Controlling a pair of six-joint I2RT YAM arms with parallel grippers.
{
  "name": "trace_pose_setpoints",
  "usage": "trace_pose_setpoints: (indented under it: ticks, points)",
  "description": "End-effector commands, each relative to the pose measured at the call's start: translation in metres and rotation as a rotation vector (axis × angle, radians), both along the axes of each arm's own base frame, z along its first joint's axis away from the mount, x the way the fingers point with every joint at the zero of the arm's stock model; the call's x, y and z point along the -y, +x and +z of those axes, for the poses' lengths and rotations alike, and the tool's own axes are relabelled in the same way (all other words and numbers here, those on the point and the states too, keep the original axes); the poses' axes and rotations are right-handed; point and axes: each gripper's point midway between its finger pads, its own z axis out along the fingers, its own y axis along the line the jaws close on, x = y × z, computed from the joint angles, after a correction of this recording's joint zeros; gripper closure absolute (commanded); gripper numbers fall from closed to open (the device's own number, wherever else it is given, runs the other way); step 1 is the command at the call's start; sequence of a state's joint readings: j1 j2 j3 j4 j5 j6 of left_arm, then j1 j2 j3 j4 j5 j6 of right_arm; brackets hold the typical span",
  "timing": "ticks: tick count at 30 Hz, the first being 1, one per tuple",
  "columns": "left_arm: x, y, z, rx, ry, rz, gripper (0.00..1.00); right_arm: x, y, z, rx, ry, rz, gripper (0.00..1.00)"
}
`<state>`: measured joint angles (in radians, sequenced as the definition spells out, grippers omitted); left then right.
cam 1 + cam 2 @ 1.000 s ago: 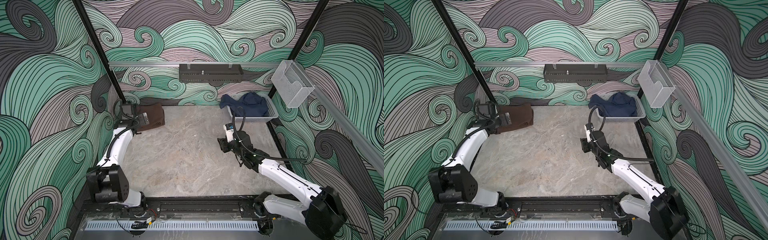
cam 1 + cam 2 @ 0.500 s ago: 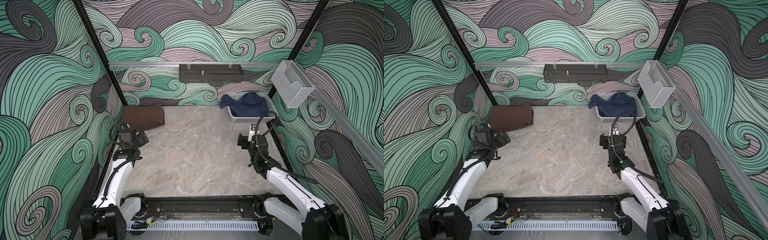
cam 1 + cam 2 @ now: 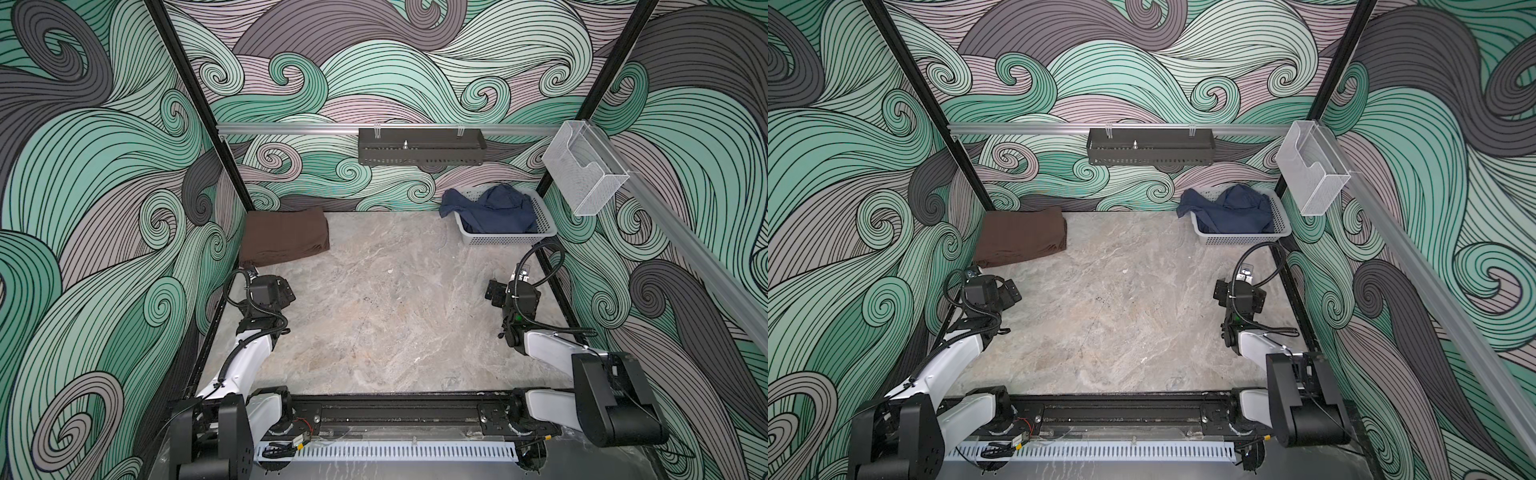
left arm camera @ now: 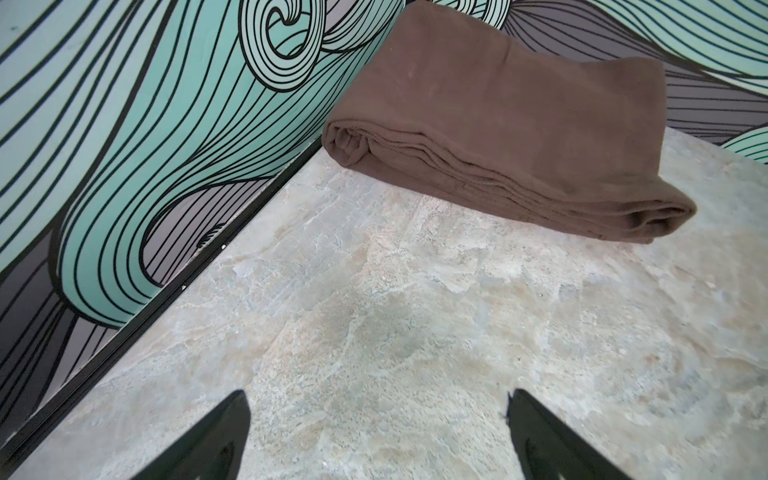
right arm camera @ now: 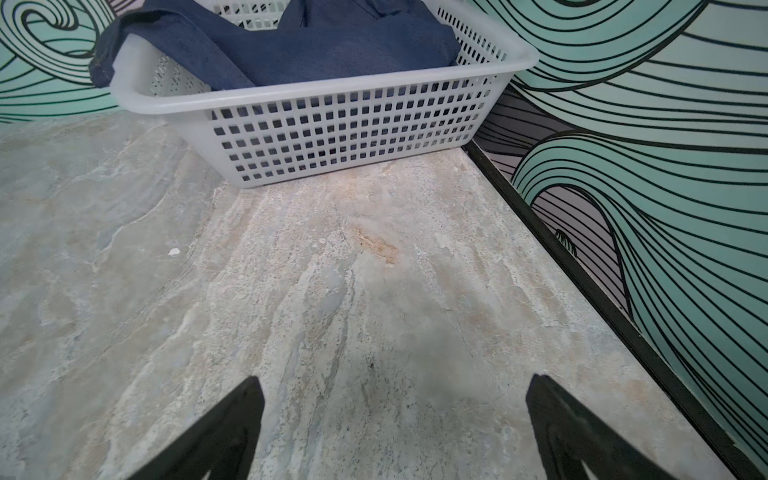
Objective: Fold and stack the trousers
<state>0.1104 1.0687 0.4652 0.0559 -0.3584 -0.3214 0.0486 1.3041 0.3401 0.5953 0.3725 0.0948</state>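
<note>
Revealing layered hems on the trousers — left wrist view only.

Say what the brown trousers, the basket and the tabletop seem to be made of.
The trousers: soft matte cloth, perhaps fleece; folded layers bulge roundly.
The basket: whitish moulded plastic, slight sheen; smooth rim, grid of square holes.
The tabletop: matte grey-beige veining like stone; real stone or print, unclear.
</note>
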Motion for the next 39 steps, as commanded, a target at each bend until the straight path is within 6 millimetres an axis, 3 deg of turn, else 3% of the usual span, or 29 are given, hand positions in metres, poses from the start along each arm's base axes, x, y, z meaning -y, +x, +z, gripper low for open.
trace_pose_setpoints:
  ticks: [1,5,8,15,19,23,39]
  points:
    - [-0.007,0.017,0.017,0.095,0.042,-0.003,0.01,-0.004,0.019,0.022,0.109,0.025,0.036,0.01]
    - [-0.011,0.027,0.006,0.1,0.055,0.002,0.02,-0.005,0.031,0.01,0.111,0.013,0.055,0.01]
    - [-0.017,0.03,-0.007,0.102,0.063,0.032,0.01,-0.025,0.044,0.0,0.051,0.012,0.171,0.01]
    - [-0.017,0.052,-0.012,0.149,0.055,0.017,0.01,-0.028,0.042,-0.006,0.081,0.012,0.188,0.01]
    - [0.001,0.064,-0.013,0.128,0.048,-0.099,0.01,-0.028,0.042,-0.007,0.075,0.012,0.19,0.01]
    - [0.045,0.088,-0.032,0.128,0.152,-0.351,0.01,-0.028,0.042,-0.006,0.077,0.012,0.19,0.01]
    - [0.045,0.084,-0.034,0.078,0.131,-0.32,0.01,-0.034,0.042,-0.006,0.063,-0.018,0.202,0.01]
